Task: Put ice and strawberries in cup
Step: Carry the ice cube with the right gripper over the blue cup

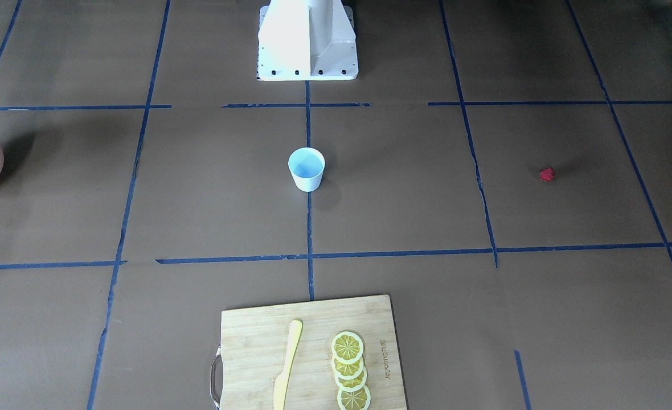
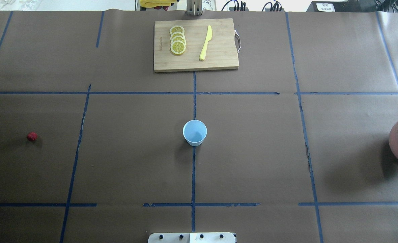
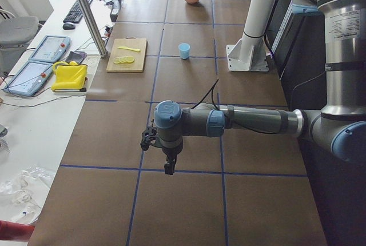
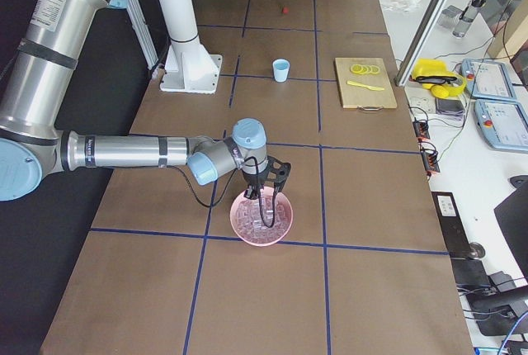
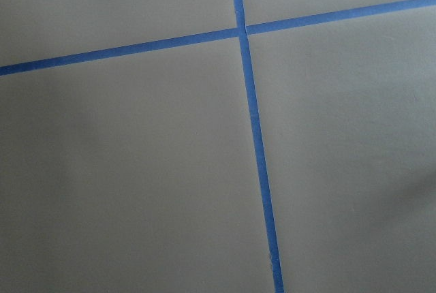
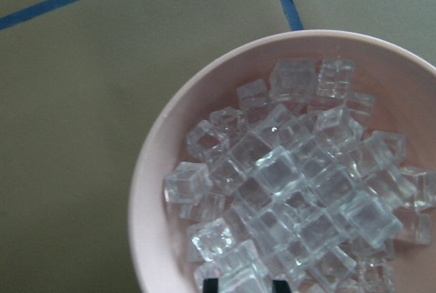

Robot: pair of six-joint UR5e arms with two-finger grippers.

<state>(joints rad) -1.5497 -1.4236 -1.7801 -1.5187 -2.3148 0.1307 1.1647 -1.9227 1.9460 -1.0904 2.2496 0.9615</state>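
The cup (image 2: 194, 132) stands upright and empty at the middle of the table, and everything else lies well apart from it. The ice (image 6: 300, 191) is heaped in a pinkish bowl (image 6: 146, 191) far to the cup's right, on the robot's right side. The single strawberry (image 2: 32, 136) lies on the bare table far to the cup's left.

The right gripper (image 6: 244, 285) hangs over the heap, its two dark fingertips (image 6: 211, 285) apart with a cube pinched between them. The left gripper (image 3: 169, 169) hovers over the table beyond the strawberry from the cup. Only the side view shows it, and its fingers are wide apart.

The cubes look hard, light and probably slick, and packed against their neighbours. A top cube is best taken across two flat faces, squarely, or it is likely to squirt out. The berry seems small and soft, so it likely wants a gentle pinch across its middle.
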